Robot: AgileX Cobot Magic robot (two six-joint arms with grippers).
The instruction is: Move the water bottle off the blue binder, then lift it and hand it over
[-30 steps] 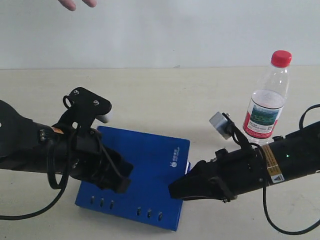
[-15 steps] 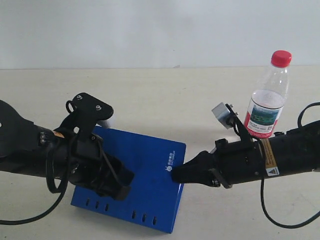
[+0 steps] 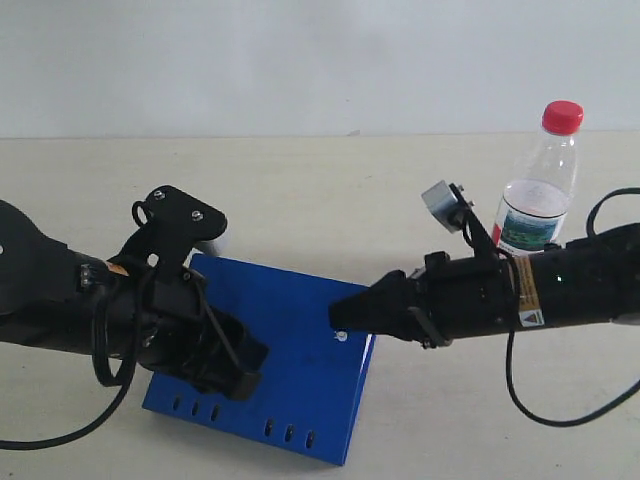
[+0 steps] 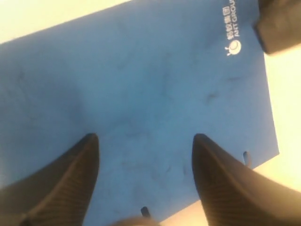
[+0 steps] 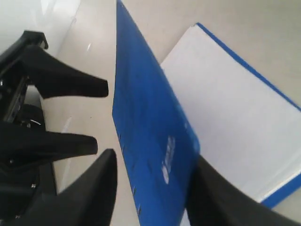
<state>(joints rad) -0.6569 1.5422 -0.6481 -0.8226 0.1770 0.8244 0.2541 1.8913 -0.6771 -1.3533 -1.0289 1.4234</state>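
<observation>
The water bottle [image 3: 535, 205] stands upright on the surface [image 3: 300, 190], off the blue binder [image 3: 290, 340] at its 2 o'clock. The left fingers [image 4: 70, 179] hang spread over the cover. The right fingers [image 5: 94, 188] straddle its raised 3 o'clock edge; whether they pinch it I cannot tell.

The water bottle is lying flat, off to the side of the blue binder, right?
No. The water bottle stands upright, not lying flat, off to the side of the blue binder. The exterior view shows it.
</observation>
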